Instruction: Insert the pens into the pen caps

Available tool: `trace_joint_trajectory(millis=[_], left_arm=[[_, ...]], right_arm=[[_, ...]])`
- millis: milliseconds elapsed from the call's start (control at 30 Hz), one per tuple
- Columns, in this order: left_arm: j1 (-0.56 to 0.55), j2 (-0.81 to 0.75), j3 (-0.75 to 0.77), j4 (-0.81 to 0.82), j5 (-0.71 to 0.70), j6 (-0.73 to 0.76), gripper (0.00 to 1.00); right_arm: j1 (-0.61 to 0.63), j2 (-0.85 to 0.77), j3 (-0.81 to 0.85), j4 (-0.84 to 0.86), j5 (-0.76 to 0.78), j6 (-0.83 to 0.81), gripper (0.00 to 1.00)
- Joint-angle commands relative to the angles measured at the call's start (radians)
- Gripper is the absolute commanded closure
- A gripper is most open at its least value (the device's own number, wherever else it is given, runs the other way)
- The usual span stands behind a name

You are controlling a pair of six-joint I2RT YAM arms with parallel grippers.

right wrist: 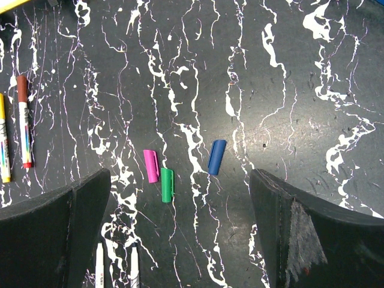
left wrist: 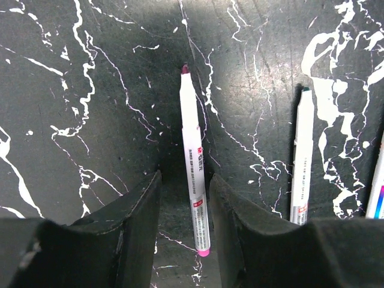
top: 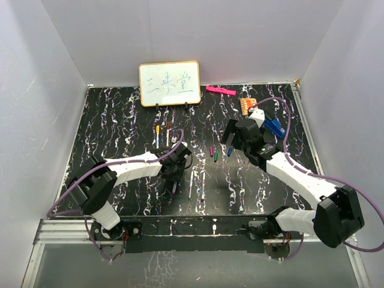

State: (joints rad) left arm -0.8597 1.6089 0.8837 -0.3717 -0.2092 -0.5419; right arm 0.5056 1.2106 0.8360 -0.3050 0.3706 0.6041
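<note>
Step in hand: pickup; the left gripper (left wrist: pixel 185 176) straddles the magenta-tipped pen (left wrist: pixel 191 132) lying on the table (left wrist: pixel 72 90), jaws narrow but unclamped (a gap shows); the right gripper (right wrist: pixel 180 174) gapes wide near the blue cap; next: close, lift, align.

Whiteboard (top: pixel 170 83), pink marker (top: pixel 220 90), blue clip (top: pixel 273 127) on marbled table (top: pixel 111 123)

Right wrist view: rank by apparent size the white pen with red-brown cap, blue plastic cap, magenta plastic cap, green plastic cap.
1. white pen with red-brown cap, clearly largest.
2. blue plastic cap, magenta plastic cap, green plastic cap: look alike, not ranked.
</note>
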Motion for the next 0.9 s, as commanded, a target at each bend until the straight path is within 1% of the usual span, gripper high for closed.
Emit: trace_joint_trajectory(millis=[0, 167, 367, 433, 467, 500, 600, 700, 867], left_arm=[[-0.004, 0.083, 0.012, -0.090, 0.057, 0.018, 0.65], [-0.005, 0.113, 0.012, -0.103, 0.043, 0.010, 0.66], [-0.005, 0.126, -0.007, -0.090, 0.079, -0.002, 0.70], [-0.004, 0.130, -0.008, -0.093, 0.080, -0.008, 0.74], [-0.005, 0.134, -0.005, -0.096, 0.075, -0.011, 0.80], [-0.005, 0.142, -0.003, -0.104, 0.069, -0.012, 0.84], [-0.005, 0.171, 0.008, -0.117, 0.065, -0.013, 0.90], [-0.005, 0.184, 0.007, -0.099, 0.084, -0.012, 1.00], [-0.005, 0.180, -0.023, -0.047, 0.126, -0.010, 1.00]], right_arm=[[-0.003, -0.014, 0.008, 0.055, 0.003, -0.003, 0.02], [-0.003, -0.015, 0.008, 0.055, 0.009, -0.006, 0.02], [-0.003, -0.015, 0.006, 0.052, 0.016, -0.007, 0.02], [-0.003, -0.013, 0.006, 0.053, 0.015, -0.006, 0.02], [-0.003, -0.011, 0.007, 0.053, 0.011, -0.006, 0.02], [-0.003, -0.008, 0.007, 0.054, 0.009, -0.004, 0.02], [-0.003, 0.003, 0.013, 0.054, -0.001, -0.001, 0.02], [-0.003, 0.025, 0.026, 0.054, -0.015, -0.004, 0.02], [-0.003, 0.066, 0.059, 0.030, -0.038, -0.010, 0.02]])
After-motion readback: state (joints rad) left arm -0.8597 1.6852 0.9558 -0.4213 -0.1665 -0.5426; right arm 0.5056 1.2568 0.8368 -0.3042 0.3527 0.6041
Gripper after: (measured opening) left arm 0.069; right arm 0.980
